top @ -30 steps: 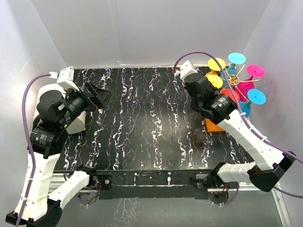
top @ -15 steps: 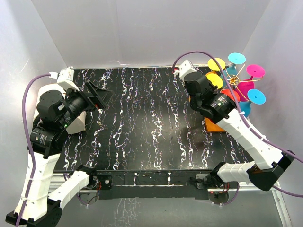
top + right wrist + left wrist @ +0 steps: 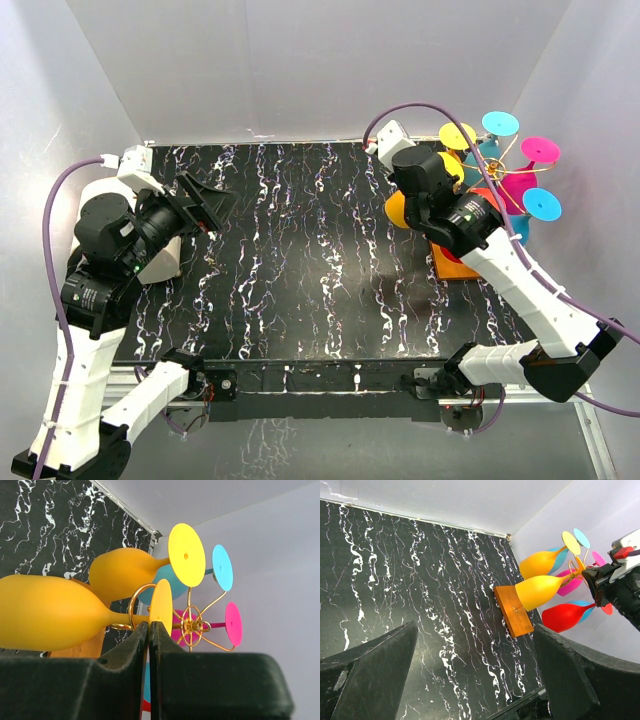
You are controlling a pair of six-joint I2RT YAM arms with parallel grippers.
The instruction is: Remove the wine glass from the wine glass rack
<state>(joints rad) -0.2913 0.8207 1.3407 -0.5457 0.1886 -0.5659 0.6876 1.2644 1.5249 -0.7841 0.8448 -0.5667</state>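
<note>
Right gripper (image 3: pixel 149 627) clamped on the round foot of an opaque yellow wine glass (image 3: pixel 50 612), bowl to its left. Immediately beyond stands the gold-wire, orange-based wine glass rack (image 3: pixel 192 626). Left gripper (image 3: pixel 475 630), jaws wide apart, hangs well away from the rack.

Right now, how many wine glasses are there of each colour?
yellow wine glasses: 2
blue wine glasses: 2
pink wine glass: 1
red wine glass: 1
Total: 6
</note>
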